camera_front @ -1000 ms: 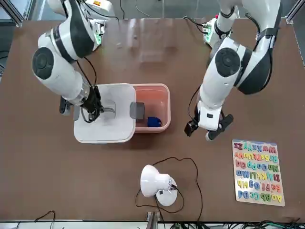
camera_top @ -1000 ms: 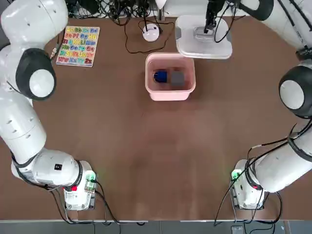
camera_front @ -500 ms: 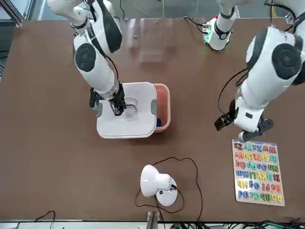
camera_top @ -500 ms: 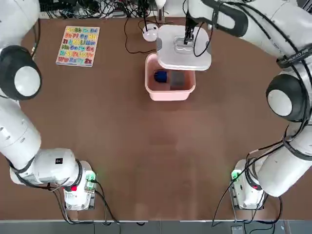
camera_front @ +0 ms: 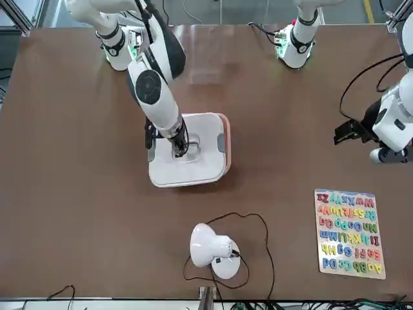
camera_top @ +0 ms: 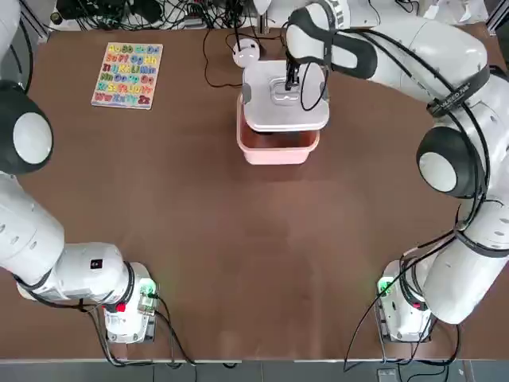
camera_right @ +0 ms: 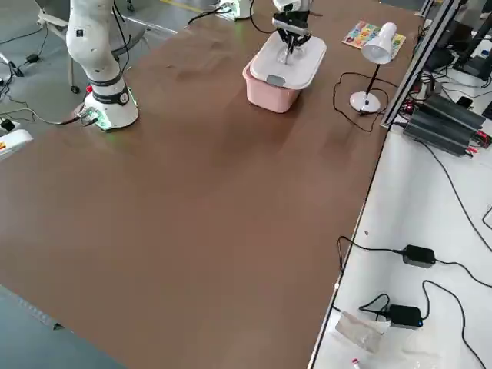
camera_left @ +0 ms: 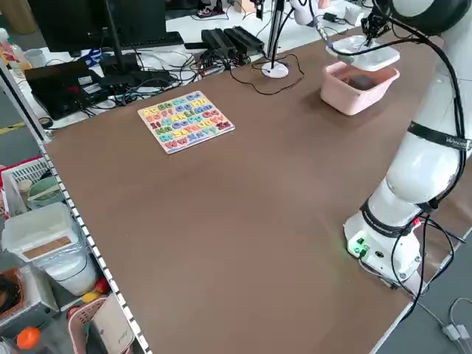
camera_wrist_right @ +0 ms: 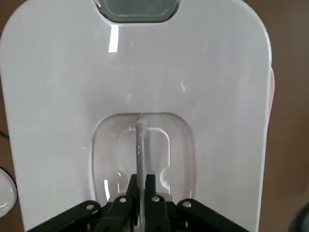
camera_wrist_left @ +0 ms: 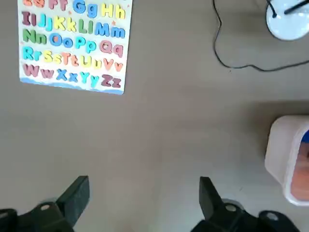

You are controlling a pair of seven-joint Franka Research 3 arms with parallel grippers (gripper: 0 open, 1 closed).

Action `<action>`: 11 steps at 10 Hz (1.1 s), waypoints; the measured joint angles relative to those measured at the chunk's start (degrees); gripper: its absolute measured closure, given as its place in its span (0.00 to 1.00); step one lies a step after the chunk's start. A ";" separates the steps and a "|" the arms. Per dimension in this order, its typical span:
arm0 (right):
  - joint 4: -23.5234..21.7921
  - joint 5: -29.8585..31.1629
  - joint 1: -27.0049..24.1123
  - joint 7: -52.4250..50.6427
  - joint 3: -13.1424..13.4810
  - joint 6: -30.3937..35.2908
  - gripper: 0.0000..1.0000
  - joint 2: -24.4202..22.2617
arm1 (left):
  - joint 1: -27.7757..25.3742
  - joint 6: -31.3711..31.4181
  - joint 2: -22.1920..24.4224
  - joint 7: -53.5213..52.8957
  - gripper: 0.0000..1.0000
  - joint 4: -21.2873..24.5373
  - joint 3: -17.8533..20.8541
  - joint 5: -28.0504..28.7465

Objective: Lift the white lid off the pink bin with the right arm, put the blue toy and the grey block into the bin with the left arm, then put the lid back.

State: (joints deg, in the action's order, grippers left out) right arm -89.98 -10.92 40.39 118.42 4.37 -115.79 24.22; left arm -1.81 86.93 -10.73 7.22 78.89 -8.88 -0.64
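My right gripper (camera_top: 293, 77) is shut on the centre handle of the white lid (camera_top: 285, 102), its thin bar pinched between the fingers (camera_wrist_right: 129, 191). The lid (camera_left: 365, 46) hangs just above the pink bin (camera_left: 357, 94), slightly tilted and apart from the rim. From overhead only the bin's near edge (camera_top: 277, 149) shows. A dark grey shape that may be the grey block (camera_left: 361, 80) shows inside under the lid. A sliver of the blue toy (camera_wrist_left: 305, 137) shows at the bin (camera_wrist_left: 282, 154). My left gripper (camera_front: 364, 141) is open and empty, well off to the robot's left.
A coloured alphabet puzzle board (camera_top: 127, 75) lies at the far left of the table. A small white lamp (camera_front: 211, 248) with a black cable stands just beyond the bin. The brown tabletop (camera_top: 262, 255) stretches between the bin and the arm bases.
The right gripper has carried the lid from the far right side to over the bin, covering the toys from above. The left arm has swung away to the robot's left.
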 joint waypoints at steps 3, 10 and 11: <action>-0.02 -0.46 1.17 0.13 0.01 -0.29 0.93 0.88 | 1.94 -0.54 4.29 -6.21 0.00 0.07 0.97 0.00; -0.73 -0.57 1.40 0.13 0.09 -0.52 0.93 2.42 | 4.23 -0.56 3.53 -7.15 0.00 1.31 5.12 0.01; -0.73 -0.61 1.54 0.13 0.07 -0.96 0.93 2.62 | 4.64 -0.56 3.52 -7.12 0.00 1.35 5.11 0.01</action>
State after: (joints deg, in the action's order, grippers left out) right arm -90.72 -11.52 41.93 118.55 4.44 -116.75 26.84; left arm 2.83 86.37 -7.22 0.10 80.24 -3.76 -0.62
